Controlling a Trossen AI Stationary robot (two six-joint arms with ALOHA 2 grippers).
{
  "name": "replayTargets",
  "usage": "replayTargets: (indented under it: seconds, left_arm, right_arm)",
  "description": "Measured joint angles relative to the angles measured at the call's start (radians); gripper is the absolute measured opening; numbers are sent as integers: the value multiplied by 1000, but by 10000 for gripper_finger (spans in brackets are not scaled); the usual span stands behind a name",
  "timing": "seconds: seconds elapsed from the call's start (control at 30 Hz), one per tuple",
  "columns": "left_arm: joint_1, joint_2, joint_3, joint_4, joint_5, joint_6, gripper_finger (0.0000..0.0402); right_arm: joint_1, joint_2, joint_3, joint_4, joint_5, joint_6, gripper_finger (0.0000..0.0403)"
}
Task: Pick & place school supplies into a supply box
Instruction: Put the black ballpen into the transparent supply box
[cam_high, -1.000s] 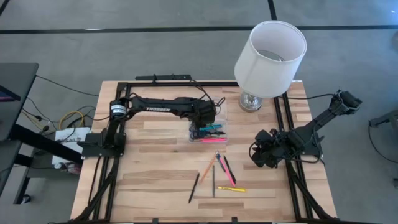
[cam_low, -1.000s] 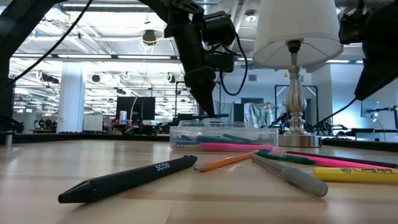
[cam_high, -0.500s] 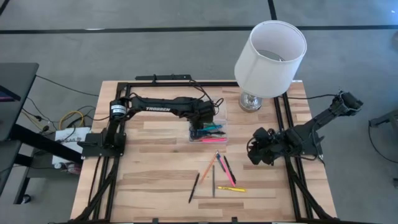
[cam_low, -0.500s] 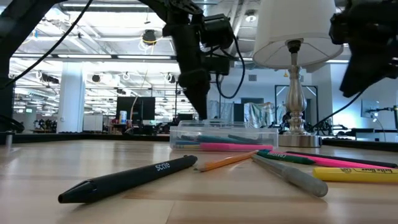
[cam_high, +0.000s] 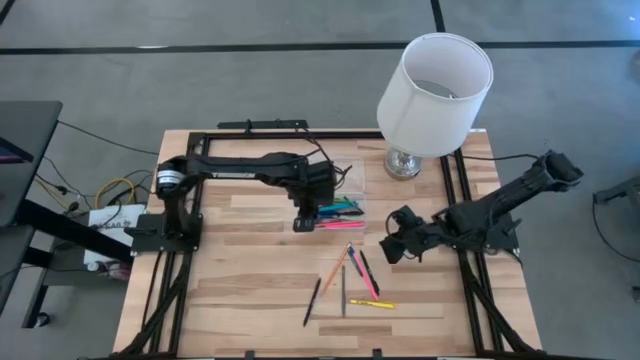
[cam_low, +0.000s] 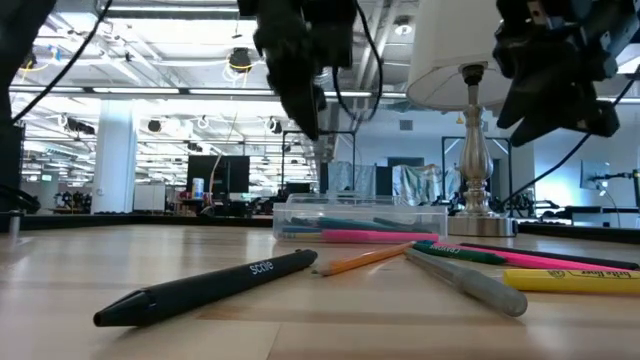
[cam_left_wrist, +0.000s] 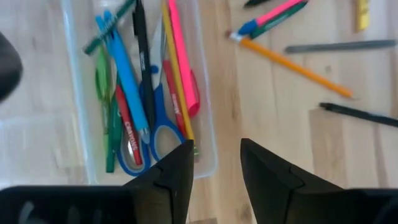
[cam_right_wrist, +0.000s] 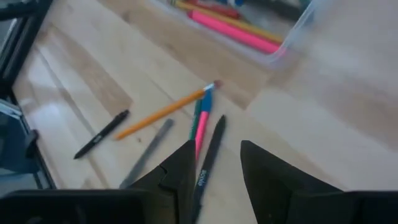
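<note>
Table (cam_high: 250, 290) of pale wood carries everything, with a white-shaded lamp (cam_high: 434, 80) well behind the right gripper (cam_high: 392, 246). Directly under the left gripper (cam_high: 303, 222), whose jaws stand apart and empty, lies the clear supply box (cam_left_wrist: 87, 99), holding scissors (cam_left_wrist: 155, 127), pens and markers. Open and empty too, the right gripper hovers beside the loose orange pencil (cam_right_wrist: 165, 111) and black pen (cam_right_wrist: 101, 134); picking one looks the next step, needing a descent and squeeze.

left gripper (cam_high: 303, 224) open, right gripper (cam_high: 392, 247) open
</note>
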Motion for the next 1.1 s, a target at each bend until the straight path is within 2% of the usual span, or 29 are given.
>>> replayTargets:
  seconds: [0.23, 0.37, 0.57, 0.73, 1.1]
  left_arm:
    - [-1, -112, 0, -16, -9, 30, 126]
    - [5, -161, 0, -40, -58, 60, 126]
    - [32, -207, 0, -62, -65, 61, 126]
    - [47, -217, 0, -90, -65, 64, 126]
    - [48, -223, 0, -103, -62, 64, 126]
  right_arm:
    - [23, 146, 0, 187, -4, 59, 118]
    - [37, 219, 0, 200, -23, 120, 118]
    - [50, 312, 6, 229, -50, 174, 118]
    - [49, 394, 62, 233, -88, 140, 118]
    - [49, 524, 157, 108, -156, 124, 118]
